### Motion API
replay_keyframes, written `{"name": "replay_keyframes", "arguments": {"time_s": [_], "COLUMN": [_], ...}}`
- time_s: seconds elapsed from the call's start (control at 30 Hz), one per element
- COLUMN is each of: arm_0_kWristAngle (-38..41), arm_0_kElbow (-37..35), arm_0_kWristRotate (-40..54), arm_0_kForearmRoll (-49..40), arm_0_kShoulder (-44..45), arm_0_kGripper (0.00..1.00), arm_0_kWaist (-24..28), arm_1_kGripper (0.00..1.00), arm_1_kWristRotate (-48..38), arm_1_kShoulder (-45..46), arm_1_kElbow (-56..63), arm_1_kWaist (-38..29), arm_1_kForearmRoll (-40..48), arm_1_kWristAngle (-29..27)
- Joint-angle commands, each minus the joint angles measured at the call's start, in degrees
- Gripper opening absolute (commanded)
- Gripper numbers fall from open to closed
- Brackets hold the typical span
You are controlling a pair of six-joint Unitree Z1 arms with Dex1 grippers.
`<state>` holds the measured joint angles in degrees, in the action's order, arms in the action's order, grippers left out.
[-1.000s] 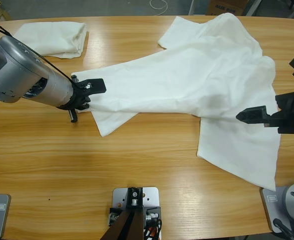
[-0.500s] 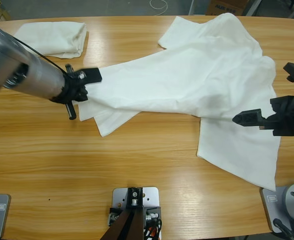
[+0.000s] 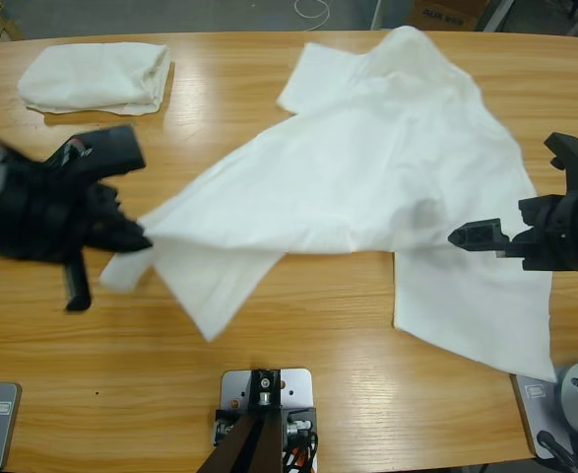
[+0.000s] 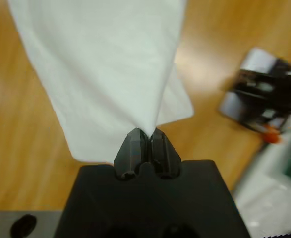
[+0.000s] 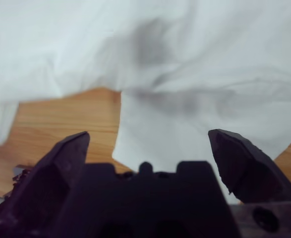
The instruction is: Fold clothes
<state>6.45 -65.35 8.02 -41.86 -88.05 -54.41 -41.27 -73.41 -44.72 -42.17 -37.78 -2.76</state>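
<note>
Counting two white shirts on the table [image 3: 298, 325]: a folded shirt [image 3: 95, 77] at the far left corner, a spread shirt [image 3: 387, 187] across the middle and right. Left gripper [image 4: 145, 136] pinching a corner of the spread shirt, jaws pressed together. Right gripper [image 5: 147, 144] spread wide just above its lower part.

A lab or workshop: a long wooden table [image 3: 298, 335], grey floor and a cardboard box [image 3: 444, 13] behind.

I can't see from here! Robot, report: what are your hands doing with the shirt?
Left gripper shut on shirt corner. Right gripper open over shirt. Folded shirt off to one side. Nothing in the way.
</note>
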Motion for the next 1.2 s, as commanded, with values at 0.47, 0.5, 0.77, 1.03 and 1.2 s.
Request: {"name": "replay_keyframes", "arguments": {"time_s": [0.47,0.5,0.77,1.03,1.2], "arm_0_kWristAngle": [4.9,4.9,3.5,3.1,2.9], "arm_0_kElbow": [2.5,2.6,2.6,3.0,3.9], "arm_0_kWristRotate": [-3.8,-3.8,-3.8,-3.8,-3.9], "arm_0_kForearmRoll": [2.1,2.1,2.1,2.0,2.0], "arm_0_kShoulder": [-2.0,-1.7,0.5,2.1,2.8], "arm_0_kGripper": [0.0,0.0,0.0,0.0,0.0], "arm_0_kWaist": [6.8,7.4,7.9,8.0,8.0], "arm_1_kGripper": [0.975,0.983,1.0,0.919,0.48], "arm_1_kWristRotate": [-2.3,-4.7,-28.8,-27.5,-25.3], "arm_1_kShoulder": [-1.3,-1.2,-7.8,-15.7,-20.5], "arm_1_kElbow": [2.7,2.7,3.5,12.8,11.0], "arm_1_kWaist": [-0.7,-0.7,8.0,22.7,24.0], "arm_1_kForearmRoll": [1.5,0.5,-2.7,17.6,20.1], "arm_1_kWristAngle": [0.8,0.3,-3.2,3.7,5.5]}}
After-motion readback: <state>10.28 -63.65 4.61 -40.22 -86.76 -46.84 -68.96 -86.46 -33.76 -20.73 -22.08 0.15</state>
